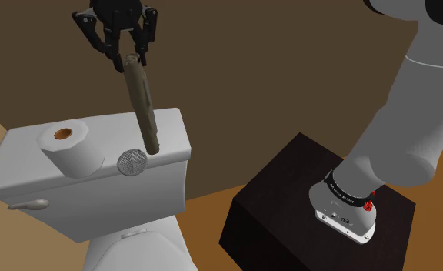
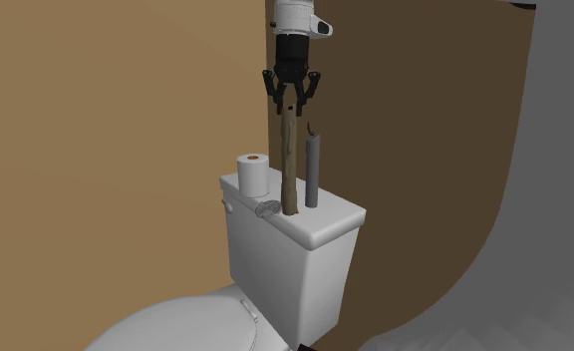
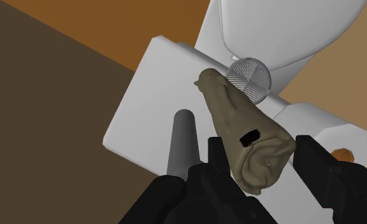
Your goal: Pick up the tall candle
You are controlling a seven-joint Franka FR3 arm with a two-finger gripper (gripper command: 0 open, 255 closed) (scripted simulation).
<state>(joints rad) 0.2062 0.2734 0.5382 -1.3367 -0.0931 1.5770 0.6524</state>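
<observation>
A tall, rough brown candle (image 1: 141, 104) stands upright on the white toilet tank lid (image 1: 28, 165), with its lower end at the lid beside a round metal disc. My black gripper (image 1: 134, 58) is above the tank, shut on the candle's top end. In the second exterior view the gripper (image 2: 292, 103) hangs straight down and clasps the brown candle (image 2: 289, 165). The wrist view shows both fingers (image 3: 215, 159) pressed against the brown candle (image 3: 246, 127).
A shorter grey candle (image 2: 312, 172) stands upright on the lid close beside the brown one. A toilet paper roll (image 1: 70, 146) sits at the lid's other end. Brown walls close in behind the tank. The dark stand (image 1: 289, 192) is at the shoulder view's lower right.
</observation>
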